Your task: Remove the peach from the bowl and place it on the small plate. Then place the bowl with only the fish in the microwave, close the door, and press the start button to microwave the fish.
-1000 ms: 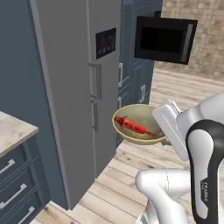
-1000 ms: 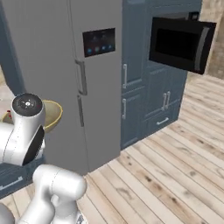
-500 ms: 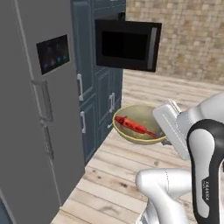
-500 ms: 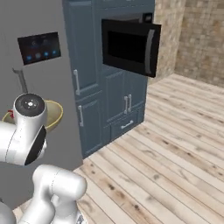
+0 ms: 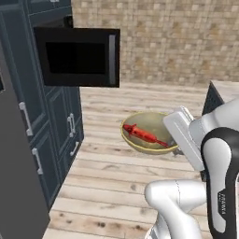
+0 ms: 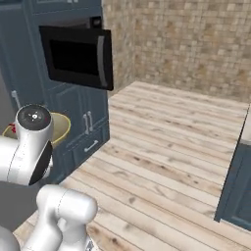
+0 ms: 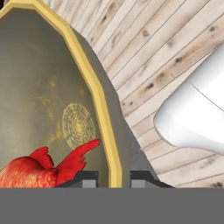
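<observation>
My gripper (image 7: 113, 177) is shut on the yellowish rim of the olive-tan bowl (image 7: 48, 87), one fingertip inside the rim and one outside. The red fish (image 7: 39, 170) lies in the bowl near the fingers. In the left base view the bowl (image 5: 151, 128) hangs level above the wooden floor with the fish (image 5: 145, 135) across it, held at its right side by the white hand. The bowl (image 6: 61, 130) peeks out behind the arm's joint in the right base view. The black microwave door (image 5: 77, 57) (image 6: 78, 56) stands swung out from the cabinet wall, up and left of the bowl. The peach and small plate are out of view.
Dark blue cabinets (image 5: 56, 126) run below the microwave, with a grey fridge side (image 5: 14, 186) nearest on the left. A stone wall (image 5: 163, 42) closes the back. A dark cabinet end (image 6: 240, 186) stands at the right. Open wooden floor (image 6: 162, 162) lies between.
The whole picture has shifted: the base has turned and driven, so the fridge slid off to the left and the microwave came nearer. The bowl with the fish stays in the shut gripper.
</observation>
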You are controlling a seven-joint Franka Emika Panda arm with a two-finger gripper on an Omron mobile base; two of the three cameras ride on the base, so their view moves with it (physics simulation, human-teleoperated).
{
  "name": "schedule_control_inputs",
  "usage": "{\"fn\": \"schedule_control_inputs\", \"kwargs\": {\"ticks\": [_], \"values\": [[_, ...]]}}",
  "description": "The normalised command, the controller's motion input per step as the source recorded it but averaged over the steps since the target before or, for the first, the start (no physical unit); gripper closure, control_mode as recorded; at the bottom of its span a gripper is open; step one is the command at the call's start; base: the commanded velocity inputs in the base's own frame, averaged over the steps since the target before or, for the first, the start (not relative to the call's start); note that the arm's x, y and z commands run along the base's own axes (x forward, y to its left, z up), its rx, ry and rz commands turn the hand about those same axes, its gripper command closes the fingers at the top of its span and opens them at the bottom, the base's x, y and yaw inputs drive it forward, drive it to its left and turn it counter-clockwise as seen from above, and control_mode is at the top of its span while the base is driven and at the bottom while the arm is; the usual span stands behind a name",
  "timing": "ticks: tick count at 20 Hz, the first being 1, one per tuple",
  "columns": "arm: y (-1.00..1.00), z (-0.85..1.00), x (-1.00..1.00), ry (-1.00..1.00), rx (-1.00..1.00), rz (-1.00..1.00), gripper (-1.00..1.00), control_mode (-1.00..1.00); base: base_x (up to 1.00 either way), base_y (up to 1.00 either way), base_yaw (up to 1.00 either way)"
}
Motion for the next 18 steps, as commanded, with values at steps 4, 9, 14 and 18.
{"fn": "schedule_control_inputs", "kwargs": {"ticks": [4, 9, 14, 18], "values": [[0.0, 0.0, 0.0, 0.0, 0.0, 0.0, 1.0, 1.0, 0.52, -0.35, -0.54], [0.0, 0.0, 0.0, 0.0, 0.0, 0.0, 1.0, 1.0, 0.53, -0.37, -0.52], [0.0, 0.0, 0.0, 0.0, 0.0, 0.0, 1.0, 1.0, 0.68, -0.21, -0.43], [0.0, 0.0, 0.0, 0.0, 0.0, 0.0, 1.0, 1.0, 0.98, 0.0, -0.28]]}}
